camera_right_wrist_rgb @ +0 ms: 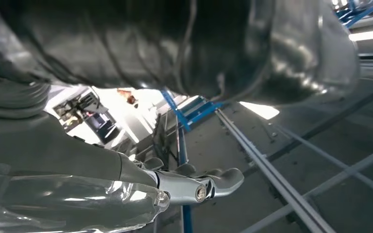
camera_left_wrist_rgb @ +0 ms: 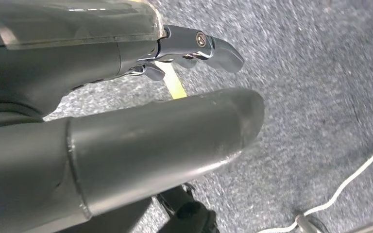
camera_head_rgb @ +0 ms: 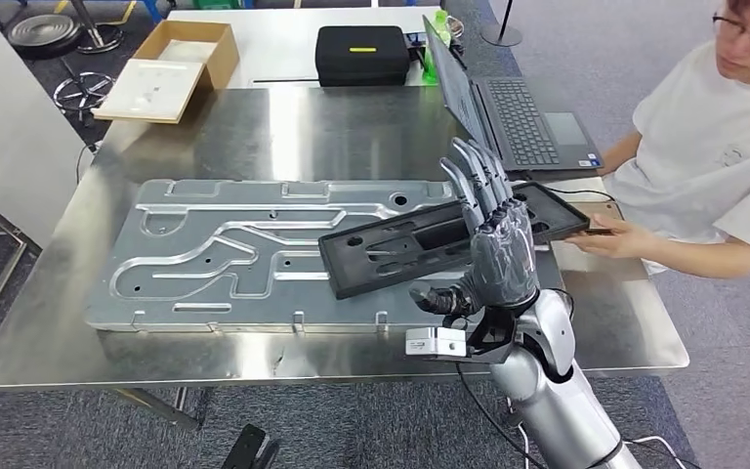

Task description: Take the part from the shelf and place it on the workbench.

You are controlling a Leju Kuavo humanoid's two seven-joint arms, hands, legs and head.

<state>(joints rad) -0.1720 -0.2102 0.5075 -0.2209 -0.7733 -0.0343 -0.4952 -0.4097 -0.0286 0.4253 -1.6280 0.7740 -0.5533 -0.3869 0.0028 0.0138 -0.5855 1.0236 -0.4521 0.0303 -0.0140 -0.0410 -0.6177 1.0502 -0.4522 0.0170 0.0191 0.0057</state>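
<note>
The black moulded part [camera_head_rgb: 439, 239] lies tilted across the right end of the grey machined aluminium plate [camera_head_rgb: 215, 254] that rests on the steel workbench [camera_head_rgb: 78, 322]; its far end projects beyond the plate toward the seated person [camera_head_rgb: 713, 147], whose hand [camera_head_rgb: 613, 237] touches that end. The right hand [camera_head_rgb: 493, 249] stands against the near side of the part with fingers extended upward and spread, thumb low and apart from them; no grip on the part is evident, so the hand reads as released. Judged step: placement on the workbench, at or just past release. The next move calls for drawing the right hand clear without dragging the part, provided the part sits stable on the plate. Whether the palm touches the part cannot be determined, since the hand covers that section. In the left wrist view, the left hand [camera_left_wrist_rgb: 126, 121] hangs above grey carpet, its fingers straight and holding nothing. The right wrist view looks upward past the fingers [camera_right_wrist_rgb: 209, 182] to ceiling beams; the dark mass above them is too blurred to identify
</note>
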